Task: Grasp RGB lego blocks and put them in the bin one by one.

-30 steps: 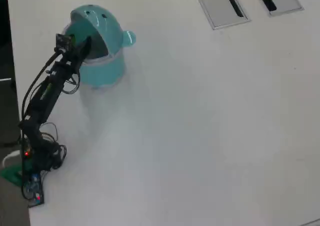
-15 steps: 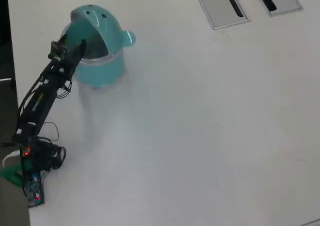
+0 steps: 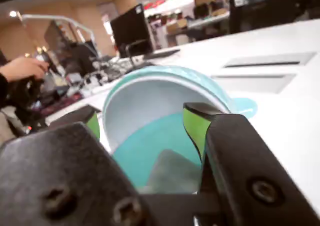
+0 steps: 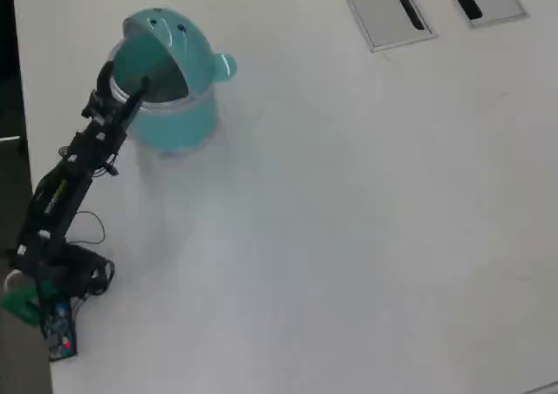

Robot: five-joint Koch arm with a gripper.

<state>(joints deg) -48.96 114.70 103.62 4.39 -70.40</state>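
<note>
bin (image 4: pixel 179 119): teal, whale-shaped, stood at the upper left of the white tabletop (image 4: pixel 349 220) in the overhead view
fingers (image 3: pixel 142 123): spread apart, nothing between them — green-padded tips hung at the bin's open mouth
arm (image 4: pixel 70 172): reached from the tabletop's left edge up to the bin
slotted panels (image 4: pixel 384 10): grey, far corner

Teal whale-shaped bin (image 4: pixel 179 119) upright, hood domed, blocks unseen
</note>
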